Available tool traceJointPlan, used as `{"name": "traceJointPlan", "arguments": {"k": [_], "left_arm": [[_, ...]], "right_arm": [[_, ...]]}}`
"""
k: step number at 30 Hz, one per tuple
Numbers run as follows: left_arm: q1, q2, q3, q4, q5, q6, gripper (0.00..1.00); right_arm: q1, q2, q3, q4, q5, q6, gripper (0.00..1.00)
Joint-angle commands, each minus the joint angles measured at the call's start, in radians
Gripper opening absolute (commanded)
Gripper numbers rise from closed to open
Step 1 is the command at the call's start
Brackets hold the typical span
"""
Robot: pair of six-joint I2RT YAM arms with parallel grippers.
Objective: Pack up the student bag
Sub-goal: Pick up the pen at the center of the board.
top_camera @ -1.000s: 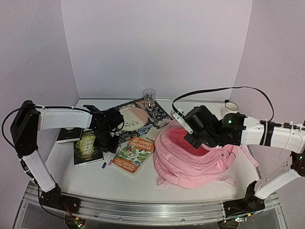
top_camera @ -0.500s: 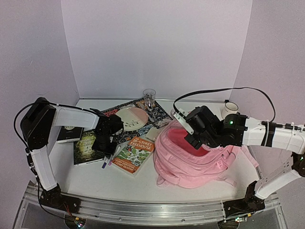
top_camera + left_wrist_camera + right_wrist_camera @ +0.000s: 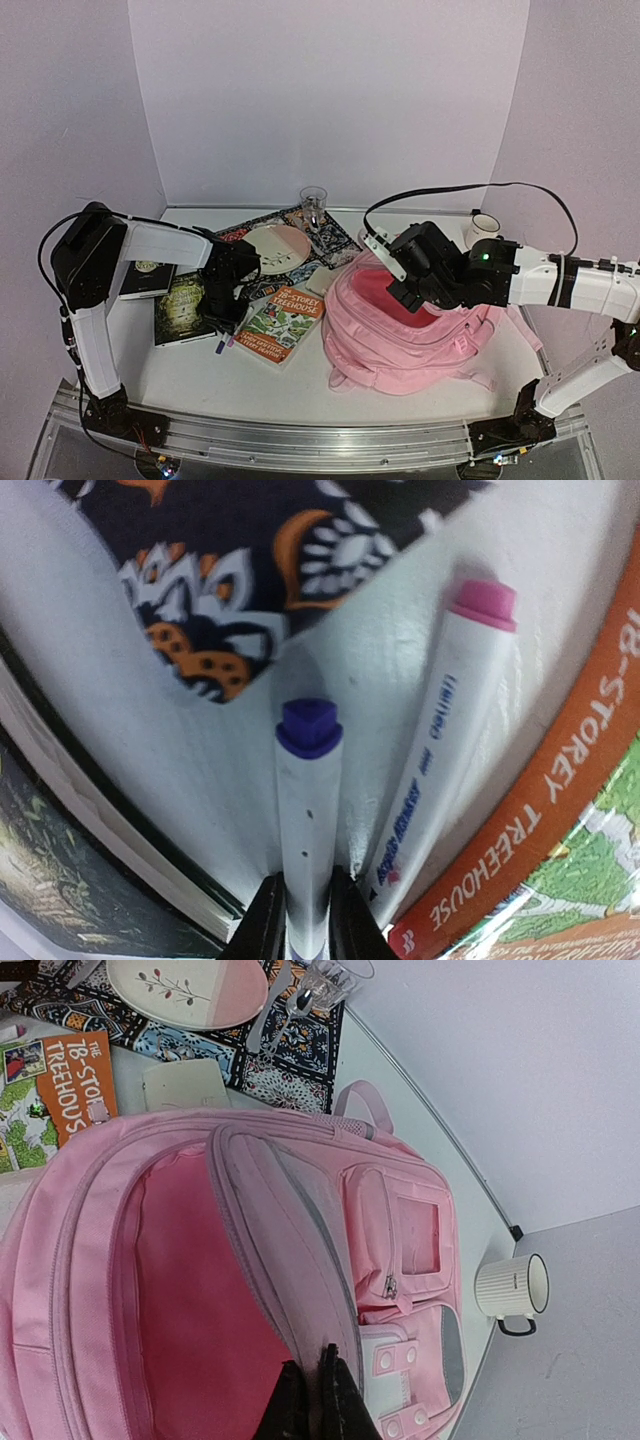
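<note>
My left gripper (image 3: 305, 920) is clamped on the purple-capped marker (image 3: 308, 800). That marker sits just beside a pink-capped marker (image 3: 445, 730), left of the orange book (image 3: 545, 820). My right gripper (image 3: 312, 1395) is pinched on the edge of the front flap of the student bag (image 3: 400, 1220). The bag lies on the right side of the table (image 3: 180, 375), with its main compartment open.

- Top view: high behind the near edge of the table (image 3: 290, 385), facing inward.
- Left wrist: very close above the orange book (image 3: 560, 810).
- Right wrist: near the student bag (image 3: 300, 1240), sharing that book.
</note>
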Motion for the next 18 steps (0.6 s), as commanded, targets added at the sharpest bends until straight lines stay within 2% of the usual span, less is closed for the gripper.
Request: {"name": "traceJointPlan", "arguments": {"k": [1, 6, 11, 18], "left_arm": [[0.002, 0.018, -0.001, -0.023, 0.018, 0.010, 0.08], [0.003, -0.052, 0.024, -0.041, 0.046, -0.001, 0.00], [0.006, -0.131, 0.067, -0.048, 0.042, -0.041, 0.00], [0.006, -0.239, 0.124, 0.003, 0.106, -0.155, 0.00]], "right_arm": [[0.002, -0.017, 0.036, 0.079, 0.035, 0.002, 0.00], [0.003, -0.017, 0.058, 0.079, 0.011, -0.006, 0.00], [0.002, -0.020, 0.082, 0.081, -0.015, -0.012, 0.00], [0.002, -0.030, 0.106, 0.084, -0.033, -0.006, 0.00]]}}
